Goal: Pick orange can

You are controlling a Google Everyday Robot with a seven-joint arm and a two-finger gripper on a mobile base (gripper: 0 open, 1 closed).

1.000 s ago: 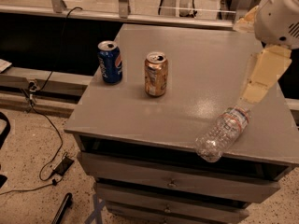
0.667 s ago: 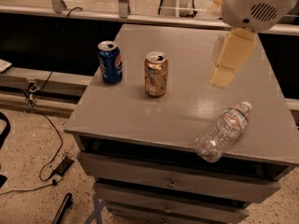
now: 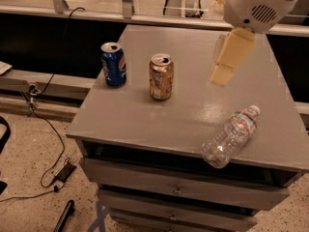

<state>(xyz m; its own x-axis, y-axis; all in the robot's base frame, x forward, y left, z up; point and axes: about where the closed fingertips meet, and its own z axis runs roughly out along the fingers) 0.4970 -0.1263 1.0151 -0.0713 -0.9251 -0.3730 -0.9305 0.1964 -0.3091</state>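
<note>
The orange can [image 3: 161,77] stands upright on the grey top of the cabinet [image 3: 145,122], a little left of the middle as the camera sees it, with its silver lid and open mouth facing up. Nothing touches it. Just beside it, further left and slightly further back, stands a blue Pepsi can [image 3: 113,65], also upright, with a clear gap between the two. My gripper [image 3: 219,79] hangs in the air over the right half of the top, well apart from the orange can and above the level of its lid. It points down and slightly left from my white wrist housing [image 3: 256,6] at the upper right corner. It is pale yellow and holds nothing. Whether it is spread or pressed together I cannot tell from this angle. Below my gripper and nearer the front, a clear plastic bottle [image 3: 230,136] lies on its side, its white cap pointing toward the back right and its base at the front edge of the top. Under the top the cabinet has drawers [image 3: 178,190], and a dark cable [image 3: 48,144] trails over the speckled floor on the left.
</note>
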